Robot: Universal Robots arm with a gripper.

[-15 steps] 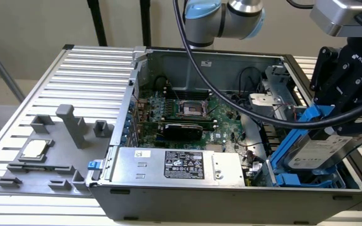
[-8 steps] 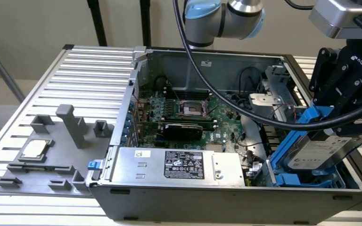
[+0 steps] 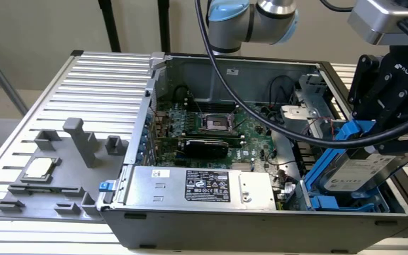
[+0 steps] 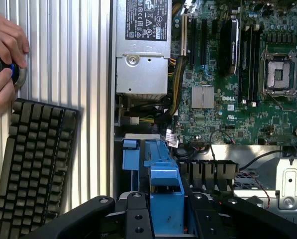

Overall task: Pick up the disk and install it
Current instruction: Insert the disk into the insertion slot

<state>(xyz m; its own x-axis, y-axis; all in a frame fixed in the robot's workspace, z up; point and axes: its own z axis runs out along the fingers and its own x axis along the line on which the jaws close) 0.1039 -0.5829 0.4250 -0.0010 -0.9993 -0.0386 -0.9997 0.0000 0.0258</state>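
in the exterior view an open computer case (image 3: 261,234) lies on a slatted metal table (image 3: 104,79). the gripper (image 3: 371,135) is above the case's corner on the exterior view's right. it is closed on the disk (image 3: 356,171) and clamps it at its blue carrier frame (image 3: 346,133). the disk is tilted: its upper end is at the gripper, above the case's rim, and its lower end reaches down into the drive bay (image 3: 329,203). whether it touches the bay floor i cannot tell. a black cable (image 3: 296,135) hangs in an arc over the motherboard (image 3: 254,141), which carries a cpu socket (image 3: 216,123). the power supply (image 3: 204,186), a silver box with a black label, sits along the near wall of the case. on the table, on the exterior view's left, stands a grey fixture (image 3: 83,143), and a cpu chip (image 3: 40,167) rests in it, well apart from the case.

in the wrist view the blue carrier frame (image 4: 165,194) is between the black fingers (image 4: 137,216) of the gripper (image 4: 170,219), which press it from both sides. beyond it are the motherboard (image 4: 228,104), the cpu socket (image 4: 280,74) and the power supply (image 4: 141,45). beside the case, on the table (image 4: 88,50), lies a black keyboard (image 4: 34,164). near the keyboard a person's hand (image 4: 6,35) holds a small black and blue device (image 4: 6,69).
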